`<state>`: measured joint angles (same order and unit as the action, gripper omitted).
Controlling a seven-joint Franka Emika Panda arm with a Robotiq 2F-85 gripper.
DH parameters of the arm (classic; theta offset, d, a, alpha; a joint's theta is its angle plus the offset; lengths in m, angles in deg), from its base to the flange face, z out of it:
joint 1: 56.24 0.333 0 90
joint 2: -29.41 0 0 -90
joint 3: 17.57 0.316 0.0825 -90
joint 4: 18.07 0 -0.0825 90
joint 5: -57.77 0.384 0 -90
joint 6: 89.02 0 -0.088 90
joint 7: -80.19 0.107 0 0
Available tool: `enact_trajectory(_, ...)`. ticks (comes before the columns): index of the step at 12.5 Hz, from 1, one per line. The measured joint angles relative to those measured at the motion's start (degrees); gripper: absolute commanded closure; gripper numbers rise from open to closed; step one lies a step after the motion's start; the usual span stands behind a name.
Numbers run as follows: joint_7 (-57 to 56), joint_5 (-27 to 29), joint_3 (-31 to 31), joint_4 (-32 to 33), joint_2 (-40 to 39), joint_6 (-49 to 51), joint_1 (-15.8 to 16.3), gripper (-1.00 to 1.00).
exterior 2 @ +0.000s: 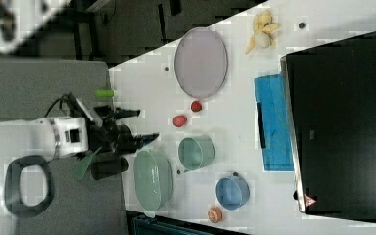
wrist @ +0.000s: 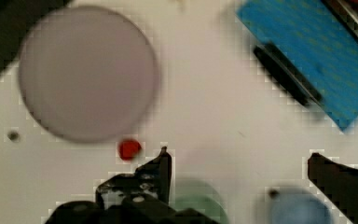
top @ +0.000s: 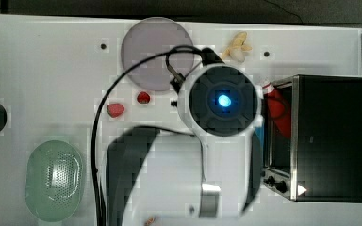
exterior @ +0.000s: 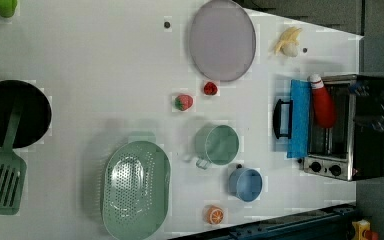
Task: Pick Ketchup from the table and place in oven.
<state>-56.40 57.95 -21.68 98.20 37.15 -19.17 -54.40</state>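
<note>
the gripper (wrist: 237, 163) is spread wide and empty, well apart from the ketchup bottle (exterior: 323, 102) lying in the oven (exterior: 352, 127). likely light, smooth, slightly squeezable; best gripped mid-body.

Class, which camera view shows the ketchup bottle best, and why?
The left view: the Ketchup shows whole, white cap to red body, lying in the open oven. The top view gives only a red sliver beside the arm.

Bright even light, soft shadows on the table (exterior: 105, 60), wrist view blurred (blocky throughout)
</note>
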Motion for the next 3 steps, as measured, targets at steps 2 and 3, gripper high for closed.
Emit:
enact_trajectory(2,-0.18,-1.11,0.19,-0.56,2.01,4.07,-0.47,-1.00)
enact_trajectory(3,-0.19,-0.97,0.15,-1.73,2.21,6.74,-0.52,-1.00)
